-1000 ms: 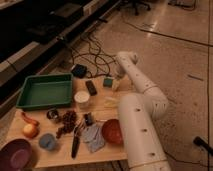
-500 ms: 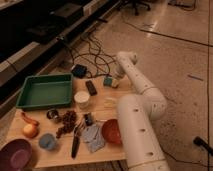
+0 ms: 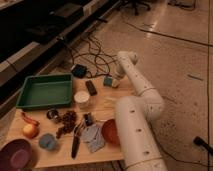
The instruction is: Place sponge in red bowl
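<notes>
Gripper (image 3: 116,80) at the table's far edge, hard against the right side of the sponge (image 3: 108,81); finger state cannot be told. Sponge lies flat on the wooden table (image 3: 60,152); its long axis cannot be judged. Black gadget (image 3: 91,87) is left of the gripper. Red bowl (image 3: 108,132) is well toward the near edge, half hidden by the arm. Layout unchanged from half a second ago.
</notes>
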Robot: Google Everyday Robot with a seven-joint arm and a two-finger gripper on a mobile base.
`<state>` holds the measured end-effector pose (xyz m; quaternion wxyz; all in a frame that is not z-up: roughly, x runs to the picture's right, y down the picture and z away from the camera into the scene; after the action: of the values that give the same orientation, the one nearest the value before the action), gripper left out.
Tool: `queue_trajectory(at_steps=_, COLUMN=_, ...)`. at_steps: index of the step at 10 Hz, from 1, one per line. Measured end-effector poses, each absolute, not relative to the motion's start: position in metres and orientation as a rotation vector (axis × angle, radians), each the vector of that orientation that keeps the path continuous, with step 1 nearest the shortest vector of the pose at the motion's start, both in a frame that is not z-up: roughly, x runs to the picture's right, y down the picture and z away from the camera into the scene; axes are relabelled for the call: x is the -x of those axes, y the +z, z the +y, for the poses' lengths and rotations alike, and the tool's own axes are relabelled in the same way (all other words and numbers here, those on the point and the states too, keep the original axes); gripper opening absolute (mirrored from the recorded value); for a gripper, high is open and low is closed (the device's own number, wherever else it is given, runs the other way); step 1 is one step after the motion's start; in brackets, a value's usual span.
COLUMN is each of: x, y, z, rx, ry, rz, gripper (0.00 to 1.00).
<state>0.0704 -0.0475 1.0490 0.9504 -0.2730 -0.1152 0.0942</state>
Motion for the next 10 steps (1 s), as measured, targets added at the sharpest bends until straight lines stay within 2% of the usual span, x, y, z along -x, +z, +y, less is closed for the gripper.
queue_trajectory(at_steps=10, x=-0.0689, y=1.0474, z=-0.0456, rx=0.559, ry=0.190, rz=-0.233, gripper=0.00)
